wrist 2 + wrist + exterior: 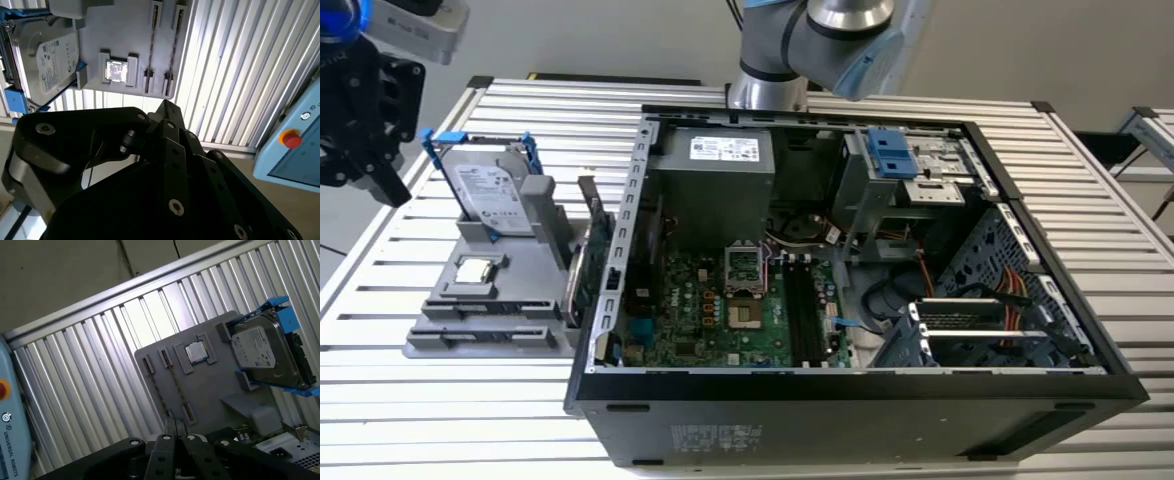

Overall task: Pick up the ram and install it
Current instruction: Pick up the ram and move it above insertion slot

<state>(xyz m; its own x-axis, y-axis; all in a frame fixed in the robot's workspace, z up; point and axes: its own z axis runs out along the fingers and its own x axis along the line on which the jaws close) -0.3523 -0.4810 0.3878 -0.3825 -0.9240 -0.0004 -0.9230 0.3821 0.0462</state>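
While the end effector (384, 185) is held above the table (454, 420), off the gray holder's (520, 300) side at the exterior view's left, nothing is touched by it. In the first wrist view its fingers (165, 450) are seen pressed together, tips meeting, nothing pinched. The ram (176, 385) is seated on edge in a narrow slot of the gray holder, not lifted. A second thin stick (159, 390) is seated in the parallel slot just beside it. Both slots are placed at the holder's end opposite the hard drive (491, 195), which is stood upright in its blue frame. A processor chip (476, 268) is laid flat in the holder's middle pocket, between the drive and the slots. A green card (594, 250) with a metal bracket is stood on edge against the holder's side at the exterior view's right. The open computer case (854, 400) is set just beyond that card, motherboard exposed.
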